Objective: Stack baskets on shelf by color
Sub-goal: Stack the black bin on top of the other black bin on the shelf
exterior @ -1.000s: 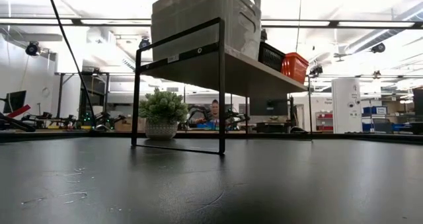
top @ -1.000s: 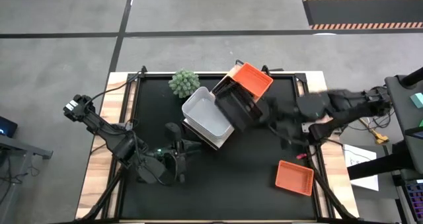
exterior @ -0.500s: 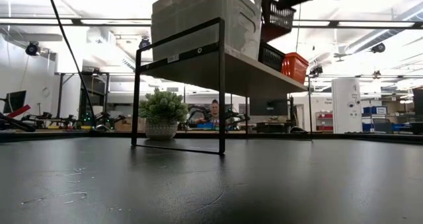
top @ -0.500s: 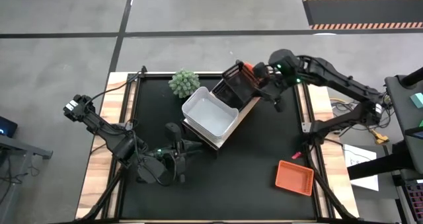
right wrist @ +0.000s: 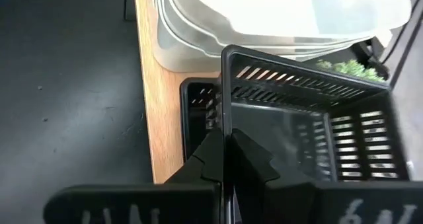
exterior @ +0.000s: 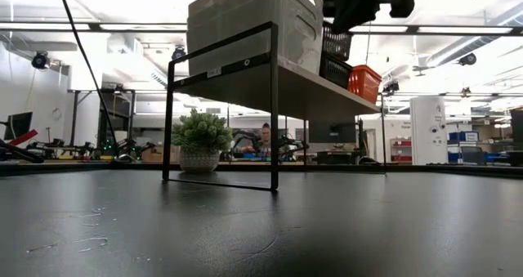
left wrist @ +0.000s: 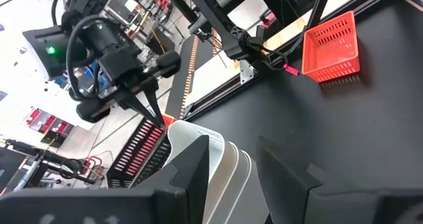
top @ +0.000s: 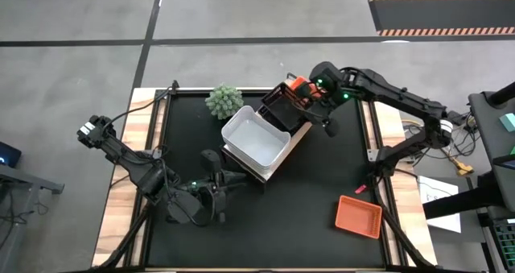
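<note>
At the left of the surface (top: pixel 322 225) we see the left arm folded low near the front edge, its left gripper (top: pixel 228 179) pointing right toward the shelf (top: pixel 299 134); in its wrist view the jaws stand spread with nothing between them.

Moving right, a small green plant (top: pixel 224 101) stands at the far side, just beside the shelf's left end. The shelf lies diagonally across the middle. On its near-left end sits the stack of white baskets (top: pixel 255 139).

Next along, the right arm reaches in from the right edge, elbow raised, wrist bent down over the shelf's middle. The right gripper (top: pixel 310 102) has its jaws pressed together on the rim of a black basket (right wrist: pixel 310 128), pinching the wall; that basket hangs tilted just above another black basket (right wrist: pixel 199 104) on the shelf board. An orange basket (exterior: pixel 364 82) sits on the shelf's far-right end, partly hidden beneath the arm.

Far right, near the front corner, a lone orange-red basket (top: pixel 358 216) lies on the surface, well apart from the shelf.

We can read no labels or writing
</note>
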Controlling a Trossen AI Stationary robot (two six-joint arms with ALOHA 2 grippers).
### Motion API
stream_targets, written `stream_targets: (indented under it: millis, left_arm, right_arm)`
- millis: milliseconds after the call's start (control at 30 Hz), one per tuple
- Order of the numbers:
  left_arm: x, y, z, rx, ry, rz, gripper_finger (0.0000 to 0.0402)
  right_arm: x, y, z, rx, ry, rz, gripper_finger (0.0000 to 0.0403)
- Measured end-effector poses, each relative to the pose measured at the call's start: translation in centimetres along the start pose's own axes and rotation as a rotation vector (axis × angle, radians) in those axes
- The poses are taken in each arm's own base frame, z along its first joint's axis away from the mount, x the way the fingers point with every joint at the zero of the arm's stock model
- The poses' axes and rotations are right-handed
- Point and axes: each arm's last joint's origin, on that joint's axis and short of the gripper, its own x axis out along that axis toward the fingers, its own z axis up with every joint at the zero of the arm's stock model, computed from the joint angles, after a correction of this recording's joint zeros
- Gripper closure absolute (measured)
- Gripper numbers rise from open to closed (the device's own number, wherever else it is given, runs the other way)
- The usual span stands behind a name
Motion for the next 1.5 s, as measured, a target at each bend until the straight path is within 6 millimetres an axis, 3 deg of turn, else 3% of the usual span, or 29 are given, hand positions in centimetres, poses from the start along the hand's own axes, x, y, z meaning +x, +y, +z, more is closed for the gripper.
stream_targets:
  millis: [1500]
  left_arm:
    - [0.12,-0.22,-0.14,0.0,-0.003,0.002,0.0295]
  right_arm:
    - [0.93,0.22,-0.29,0.084,-0.032,0.094,0.0379]
